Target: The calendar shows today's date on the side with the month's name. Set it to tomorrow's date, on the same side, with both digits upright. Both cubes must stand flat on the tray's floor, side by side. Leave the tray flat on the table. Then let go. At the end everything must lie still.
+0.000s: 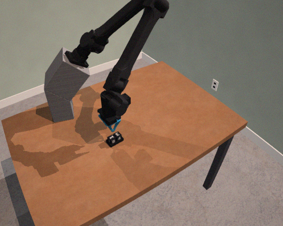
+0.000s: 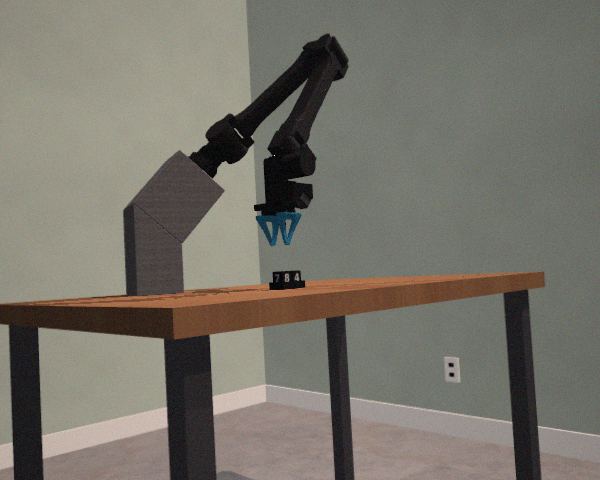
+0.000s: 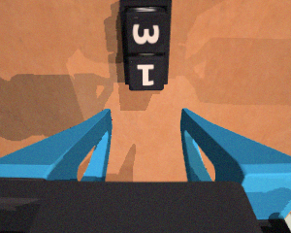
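The calendar (image 1: 114, 139) is a small black tray holding two black cubes side by side near the middle of the wooden table. In the wrist view the top faces show a 3 (image 3: 146, 34) and a 1 (image 3: 145, 73). In the exterior view the calendar (image 2: 286, 279) shows white digits 7, 8 and 4 along its side. My gripper (image 1: 111, 126) (image 2: 279, 235) has blue fingers and hangs well above the calendar, a little behind it. The fingers stand partly apart with nothing between them.
The arm's grey pedestal (image 1: 61, 87) stands near the table's back edge and also shows in the exterior view (image 2: 160, 232). The table's right edge (image 1: 244, 124) and front edge are far from the calendar.
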You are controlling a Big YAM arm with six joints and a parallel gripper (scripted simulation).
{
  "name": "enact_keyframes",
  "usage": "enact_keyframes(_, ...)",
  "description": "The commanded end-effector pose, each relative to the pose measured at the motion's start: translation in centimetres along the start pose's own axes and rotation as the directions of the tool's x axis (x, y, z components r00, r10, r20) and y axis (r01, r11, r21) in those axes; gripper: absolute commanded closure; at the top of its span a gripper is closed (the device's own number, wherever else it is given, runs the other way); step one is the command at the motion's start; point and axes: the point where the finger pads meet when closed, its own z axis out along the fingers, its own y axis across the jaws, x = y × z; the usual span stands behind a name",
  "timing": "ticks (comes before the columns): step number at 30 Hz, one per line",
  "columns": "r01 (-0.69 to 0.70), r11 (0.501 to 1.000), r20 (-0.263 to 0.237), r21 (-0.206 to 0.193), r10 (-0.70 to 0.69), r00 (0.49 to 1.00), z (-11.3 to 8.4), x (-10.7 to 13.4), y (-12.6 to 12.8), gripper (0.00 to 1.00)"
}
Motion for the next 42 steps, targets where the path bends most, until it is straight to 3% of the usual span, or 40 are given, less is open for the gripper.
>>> enact_keyframes(1,0.03,1.0,0.002,0.004,-0.03,1.0,0.4,-0.4,-0.3,0.53)
enact_keyframes(29,0.028,1.0,0.002,0.006,-0.028,1.0,0.4,-0.4,-0.4,0.53)
enact_keyframes(42,0.009,1.0,0.001,-0.001,-0.009,1.0,1.5,-0.2,-0.1,0.53)
